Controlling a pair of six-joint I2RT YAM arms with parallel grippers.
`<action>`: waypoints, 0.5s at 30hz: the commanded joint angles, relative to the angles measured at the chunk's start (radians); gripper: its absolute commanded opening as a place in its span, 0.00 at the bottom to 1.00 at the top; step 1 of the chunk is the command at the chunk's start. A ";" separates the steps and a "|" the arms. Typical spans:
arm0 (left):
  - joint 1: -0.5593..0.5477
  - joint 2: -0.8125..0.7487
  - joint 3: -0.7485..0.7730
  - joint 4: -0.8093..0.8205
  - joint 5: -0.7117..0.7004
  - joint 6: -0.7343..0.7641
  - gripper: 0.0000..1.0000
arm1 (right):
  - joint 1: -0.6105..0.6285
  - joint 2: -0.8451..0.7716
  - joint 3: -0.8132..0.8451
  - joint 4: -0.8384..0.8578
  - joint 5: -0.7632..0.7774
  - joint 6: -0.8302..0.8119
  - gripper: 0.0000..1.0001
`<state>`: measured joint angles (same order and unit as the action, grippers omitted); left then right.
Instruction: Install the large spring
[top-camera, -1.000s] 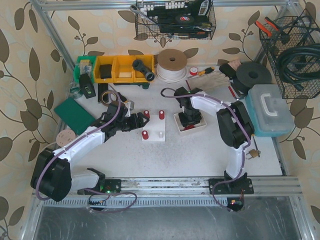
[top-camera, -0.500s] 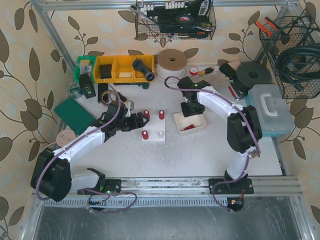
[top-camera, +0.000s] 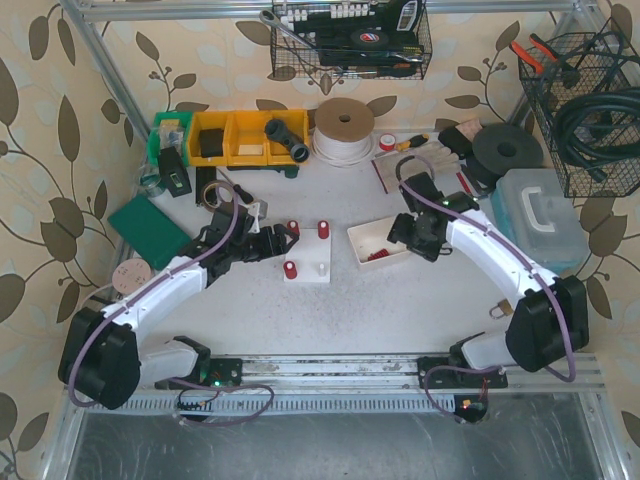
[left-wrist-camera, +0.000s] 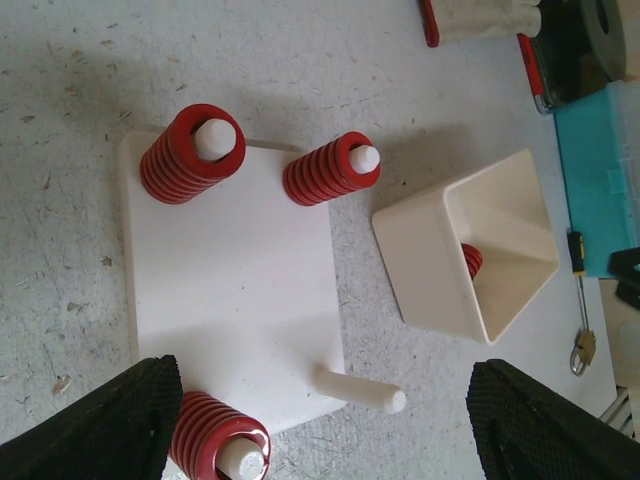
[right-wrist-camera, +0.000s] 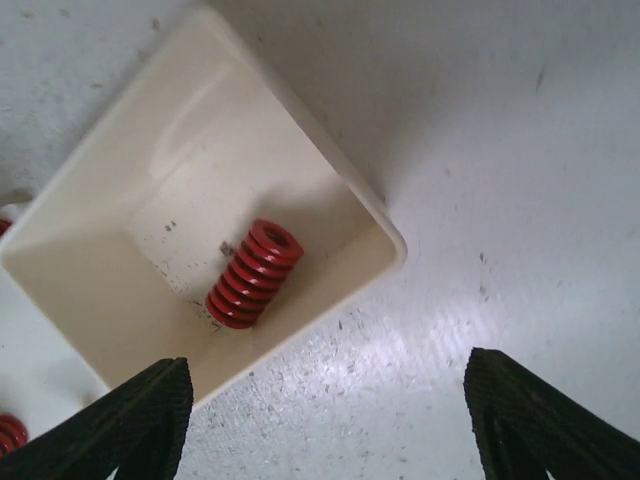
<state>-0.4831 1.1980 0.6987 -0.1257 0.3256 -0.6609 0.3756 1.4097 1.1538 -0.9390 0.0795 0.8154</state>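
Jaws of the right gripper (right-wrist-camera: 340, 420) stand wide apart w/ nothing btw them, just beside the cream tray (right-wrist-camera: 120, 300), where one red spring (right-wrist-camera: 252, 275) lies on its side on the bottom. Jaws of the left gripper (left-wrist-camera: 330, 425) are also apart & empty, over the white peg block (left-wrist-camera: 230, 290) on the counter (left-wrist-camera: 80, 60). Three pegs carry mounted springs (left-wrist-camera: 190, 150), and the fourth peg (left-wrist-camera: 360, 388), on the tray side, is bare.
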 joint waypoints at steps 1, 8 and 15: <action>0.015 -0.058 -0.024 0.050 0.038 0.010 0.81 | 0.003 -0.030 -0.107 0.071 -0.092 0.290 0.75; 0.020 -0.074 -0.039 0.081 0.076 0.018 0.82 | 0.006 -0.058 -0.174 0.163 -0.035 0.466 0.75; 0.027 -0.079 -0.045 0.084 0.081 0.015 0.82 | 0.017 0.108 -0.097 0.162 -0.058 0.435 0.69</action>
<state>-0.4702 1.1442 0.6647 -0.0792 0.3790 -0.6598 0.3771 1.4384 1.0130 -0.7902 0.0254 1.2312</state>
